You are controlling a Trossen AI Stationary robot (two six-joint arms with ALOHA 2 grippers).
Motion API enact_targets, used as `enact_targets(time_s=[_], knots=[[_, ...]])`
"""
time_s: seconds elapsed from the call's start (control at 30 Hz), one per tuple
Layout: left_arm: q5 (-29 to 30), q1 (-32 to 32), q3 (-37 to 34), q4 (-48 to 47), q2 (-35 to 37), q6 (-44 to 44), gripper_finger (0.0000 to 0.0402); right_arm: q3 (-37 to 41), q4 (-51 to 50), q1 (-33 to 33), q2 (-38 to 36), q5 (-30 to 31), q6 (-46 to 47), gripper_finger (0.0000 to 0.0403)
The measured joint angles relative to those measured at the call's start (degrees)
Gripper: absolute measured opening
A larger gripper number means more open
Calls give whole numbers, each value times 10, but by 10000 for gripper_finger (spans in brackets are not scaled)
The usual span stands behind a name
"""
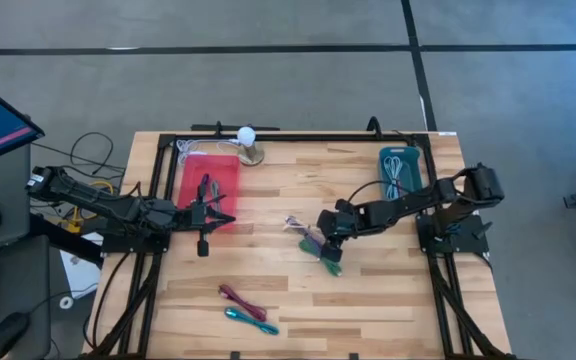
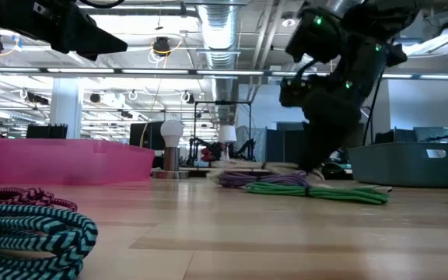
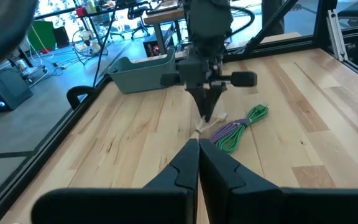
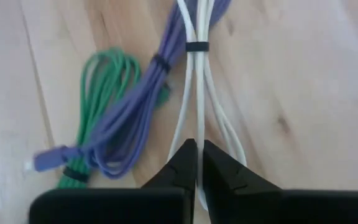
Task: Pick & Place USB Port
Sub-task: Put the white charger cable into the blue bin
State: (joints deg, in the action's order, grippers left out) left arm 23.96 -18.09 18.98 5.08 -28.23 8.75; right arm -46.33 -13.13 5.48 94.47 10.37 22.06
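Three coiled USB cables are together mid-table: white (image 4: 199,74), purple (image 4: 143,106) and green (image 4: 107,81). In the high view they show as a bundle (image 1: 316,243). My right gripper (image 4: 197,155) points down over them and is shut on the white cable; it also shows in the left wrist view (image 3: 209,117). My left gripper (image 3: 197,158) is shut and empty, held above the table beside the pink bin (image 1: 208,185), pointing toward the right arm. My right gripper pinches the white cable's strands (image 4: 199,134) between its two fingertips, near one end of the coil. It comes from above, pointing down, in line with the coil's length. Outer strands pass on either side of the fingers. The coil is lifted off the table.
A teal bin (image 1: 400,170) holding a cable stands at the far right. A red cable (image 1: 240,298) and a teal cable (image 1: 253,320) lie near the front edge. A white lamp (image 1: 248,137) stands at the far edge beside the pink bin.
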Motion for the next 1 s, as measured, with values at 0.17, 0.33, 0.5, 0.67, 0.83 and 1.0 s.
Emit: enact_targets(time_s=[0.17, 0.33, 0.5, 0.67, 0.83, 1.0], knots=[[0, 0, 0, 0, 0, 0, 11, 0, 1, 0, -43, 11, -2, 4], [0, 0, 0, 0, 0, 0, 11, -1, -8, 0, -97, 53, -2, 3], [0, 0, 0, 0, 0, 0, 11, -1, -82, -4, -166, 119, 15, 2], [0, 0, 0, 0, 0, 0, 11, -1, -172, -10, -240, 189, 60, 1], [0, 0, 0, 0, 0, 0, 11, -1, -263, -22, -313, 234, 120, 1], [0, 0, 0, 0, 0, 0, 11, -1, -376, -32, -374, 278, 205, 1]])
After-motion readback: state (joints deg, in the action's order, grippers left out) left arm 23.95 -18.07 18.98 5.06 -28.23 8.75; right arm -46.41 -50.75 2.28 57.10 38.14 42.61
